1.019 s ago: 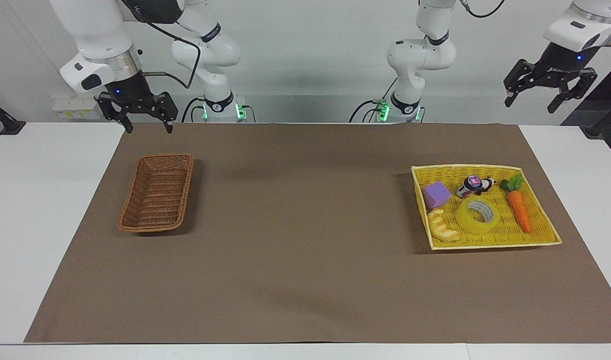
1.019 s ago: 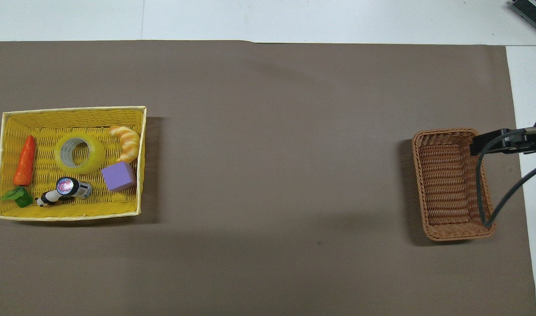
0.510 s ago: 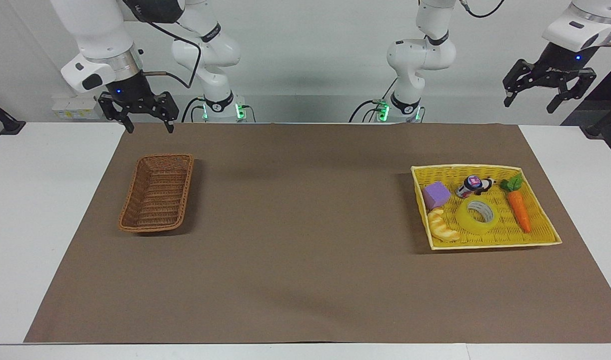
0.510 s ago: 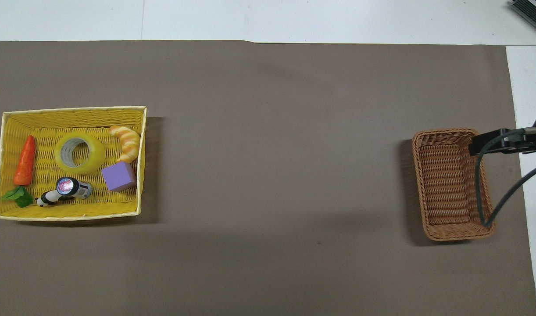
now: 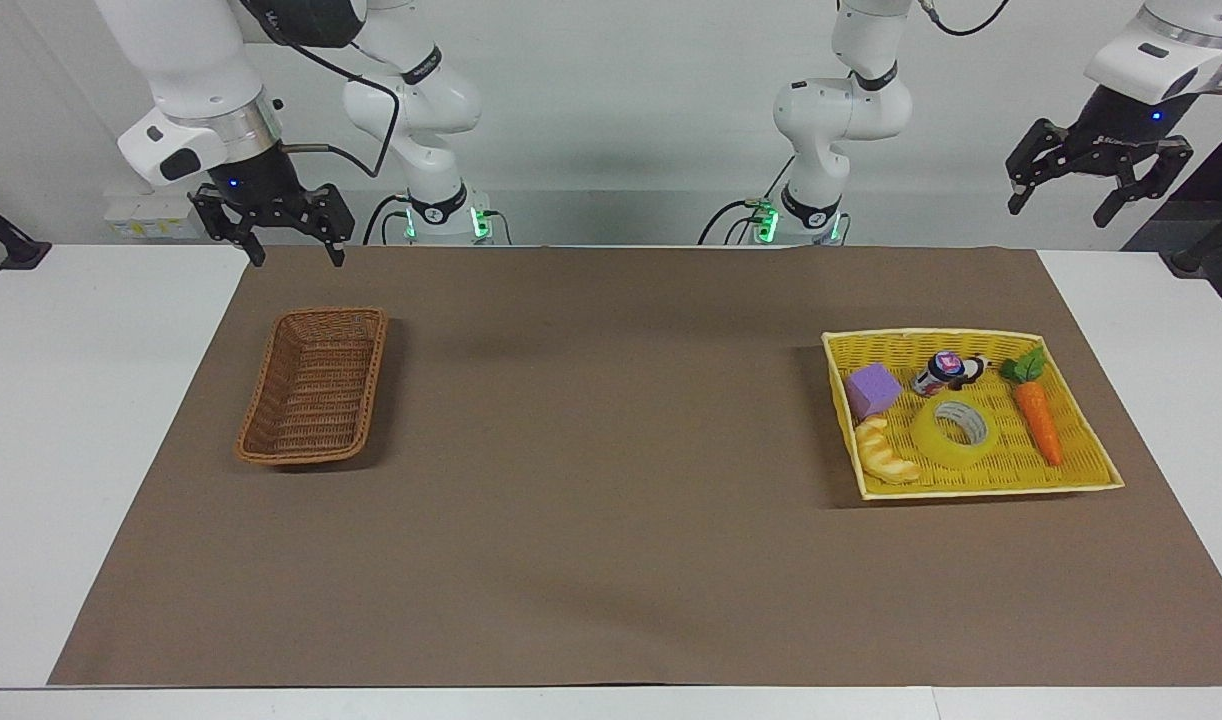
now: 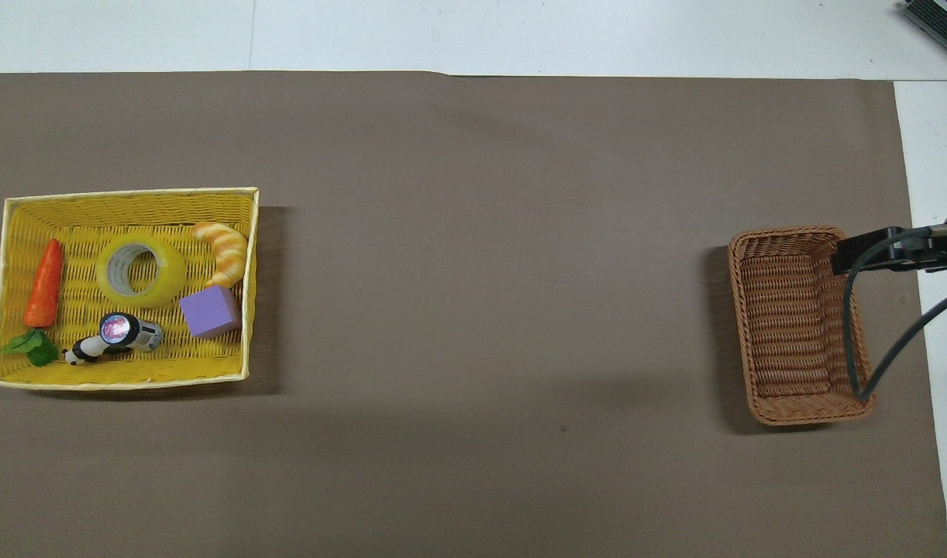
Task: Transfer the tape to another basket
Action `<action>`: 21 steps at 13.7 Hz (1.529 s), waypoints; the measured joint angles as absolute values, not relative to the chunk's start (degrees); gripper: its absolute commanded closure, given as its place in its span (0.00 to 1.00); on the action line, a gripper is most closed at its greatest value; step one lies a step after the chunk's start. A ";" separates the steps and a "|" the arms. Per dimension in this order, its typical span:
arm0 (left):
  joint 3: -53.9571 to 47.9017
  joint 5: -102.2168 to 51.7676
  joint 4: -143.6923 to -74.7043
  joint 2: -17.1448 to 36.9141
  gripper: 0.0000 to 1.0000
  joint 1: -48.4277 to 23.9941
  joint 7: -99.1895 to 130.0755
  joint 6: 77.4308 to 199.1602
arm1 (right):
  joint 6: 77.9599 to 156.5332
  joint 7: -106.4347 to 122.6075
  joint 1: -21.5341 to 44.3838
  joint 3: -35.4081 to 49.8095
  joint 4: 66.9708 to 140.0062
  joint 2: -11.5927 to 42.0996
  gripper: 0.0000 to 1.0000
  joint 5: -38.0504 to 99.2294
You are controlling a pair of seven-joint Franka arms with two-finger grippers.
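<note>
The tape (image 5: 953,432) is a yellow roll lying flat in the yellow woven tray (image 5: 981,490) toward the left arm's end of the table; it also shows in the overhead view (image 6: 140,270). The brown wicker basket (image 5: 314,385) stands empty toward the right arm's end, as the overhead view (image 6: 797,322) shows too. My left gripper (image 5: 1063,208) is open and empty, high over the table's left-arm end, apart from the tray. My right gripper (image 5: 299,256) is open and empty, raised over the mat's edge by the basket.
In the yellow tray (image 6: 125,380) also lie a carrot (image 6: 43,283), a croissant (image 6: 224,249), a purple cube (image 6: 208,311) and a small bottle (image 6: 125,332). A brown mat (image 5: 611,500) covers the table. The right arm's wrist and cable (image 6: 892,252) overhang the basket's rim.
Both grippers have shifted only slightly and stay raised. Nothing on the table has moved.
</note>
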State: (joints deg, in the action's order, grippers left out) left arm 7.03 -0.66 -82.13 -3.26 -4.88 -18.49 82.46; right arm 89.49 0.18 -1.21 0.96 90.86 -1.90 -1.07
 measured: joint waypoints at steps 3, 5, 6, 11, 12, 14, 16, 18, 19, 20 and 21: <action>7.02 -0.66 -82.37 -3.34 0.00 -4.88 -18.50 82.46 | 89.57 0.18 -1.23 0.95 91.03 -1.90 0.00 -0.80; 7.01 -0.66 -82.99 -3.70 0.00 -4.88 -18.52 82.46 | 89.63 0.18 -1.23 0.95 91.05 -1.90 0.00 -0.78; 7.01 -0.66 -83.38 -3.91 0.00 -4.88 -18.54 82.52 | 89.63 0.18 -1.23 0.95 91.05 -1.90 0.00 -0.77; 6.97 -0.66 -86.95 -4.58 0.00 -4.89 -18.59 87.28 | 89.63 0.18 -1.23 0.94 91.09 -1.92 0.00 0.83; 6.97 -0.66 -88.27 -4.55 0.00 -4.89 -18.59 89.41 | 89.63 0.18 -1.24 0.94 91.12 -1.94 0.00 1.10; 7.01 -0.66 -92.07 -4.46 0.00 -4.89 -18.59 94.60 | 89.63 0.18 -1.24 0.94 91.19 -1.99 0.00 1.51; 7.26 -0.66 -97.01 -4.16 0.00 -4.85 -18.59 100.56 | 89.63 0.18 -1.25 0.92 91.29 -2.06 0.00 2.57; 7.60 -0.65 -101.72 -3.38 0.00 -4.48 -18.59 106.54 | 89.63 0.18 -1.29 0.87 91.41 -2.18 0.00 3.76; 7.63 -0.65 -103.94 -2.94 0.00 -3.83 -18.59 109.65 | 89.63 0.18 -1.38 0.85 91.44 -2.25 0.00 4.65; 7.68 -0.65 -105.95 -2.50 0.00 -3.07 -18.59 112.17 | 89.63 0.18 -1.61 0.82 91.49 -2.31 0.00 5.54; 7.72 -0.65 -107.51 -1.97 0.00 -2.47 -18.60 113.79 | 89.63 0.18 -2.00 0.81 91.56 -2.35 0.00 6.48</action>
